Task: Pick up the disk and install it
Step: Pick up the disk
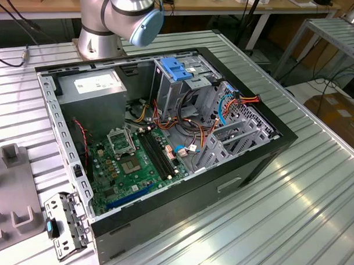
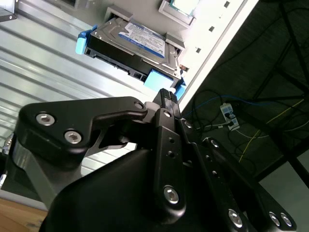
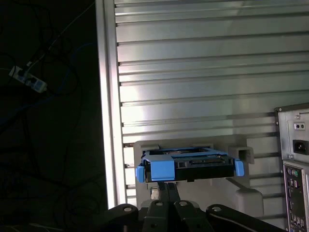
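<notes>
Exterior view first: the open computer case lies on its side on the ribbed metal table. Its motherboard faces up, and there's a blue latch on top of the drive cage. The arm's base stands just behind the case, toward the exterior view's left.

Over to the second wrist view: here's the disk, on edge, label facing sideways, with its blue bracket at the ends. It stands on a grey holder close to the table's edge. The gripper hovers above the bracket.

First wrist view now: the disk is seen end-on, seated in the holder. The case's back panel stands nearby. The gripper has its fingers drawn together, no gap showing, tips above the bracket. They aren't pinching it.
</notes>
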### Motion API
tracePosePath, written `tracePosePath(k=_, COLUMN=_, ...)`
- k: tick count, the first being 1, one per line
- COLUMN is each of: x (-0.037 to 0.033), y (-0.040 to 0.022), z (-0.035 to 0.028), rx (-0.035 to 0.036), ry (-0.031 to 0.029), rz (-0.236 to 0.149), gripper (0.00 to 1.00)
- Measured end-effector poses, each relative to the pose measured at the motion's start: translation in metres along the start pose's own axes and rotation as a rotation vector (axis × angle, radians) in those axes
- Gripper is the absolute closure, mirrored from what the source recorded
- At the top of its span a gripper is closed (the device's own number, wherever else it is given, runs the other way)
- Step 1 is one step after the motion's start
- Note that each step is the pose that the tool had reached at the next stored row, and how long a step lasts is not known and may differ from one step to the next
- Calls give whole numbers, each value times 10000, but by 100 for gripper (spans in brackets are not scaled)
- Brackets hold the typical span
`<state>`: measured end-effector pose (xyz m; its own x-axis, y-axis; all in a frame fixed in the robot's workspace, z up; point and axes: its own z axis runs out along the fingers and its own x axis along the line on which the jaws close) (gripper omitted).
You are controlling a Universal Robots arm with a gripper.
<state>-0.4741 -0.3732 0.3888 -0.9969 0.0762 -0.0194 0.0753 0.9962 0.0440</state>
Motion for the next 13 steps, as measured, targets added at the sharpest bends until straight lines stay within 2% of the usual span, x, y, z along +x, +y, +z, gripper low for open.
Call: tracePosePath(k=13, x=5, y=0, z=0, rx=0, ry=0, rz=-3, gripper=89)
